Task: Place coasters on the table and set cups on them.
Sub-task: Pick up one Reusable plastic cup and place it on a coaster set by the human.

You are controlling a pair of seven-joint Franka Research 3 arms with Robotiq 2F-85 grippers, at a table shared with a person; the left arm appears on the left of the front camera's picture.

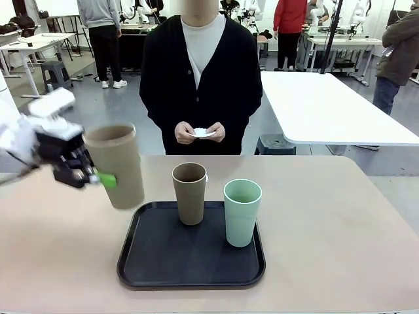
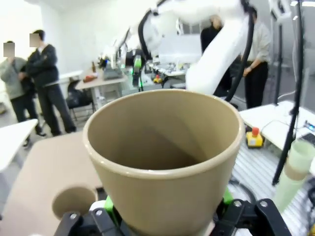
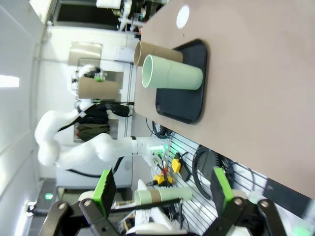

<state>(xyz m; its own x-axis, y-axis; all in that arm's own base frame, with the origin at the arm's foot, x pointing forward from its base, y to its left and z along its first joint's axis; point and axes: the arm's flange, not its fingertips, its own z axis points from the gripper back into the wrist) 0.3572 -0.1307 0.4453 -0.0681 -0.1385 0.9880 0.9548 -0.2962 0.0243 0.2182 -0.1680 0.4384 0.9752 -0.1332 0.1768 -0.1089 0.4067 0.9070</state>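
Two cups (image 1: 189, 193) block the tray (image 1: 150, 261); the table (image 1: 327, 229) right of it lies open.

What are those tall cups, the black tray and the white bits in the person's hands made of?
The held tan cup, the tan cup on the tray and the mint cup look like matte plastic or fibre composite: dull, even colour. The black tray seems plastic: faint sheen, raised lip. The white pieces look like thin paper, but are too small to be sure.
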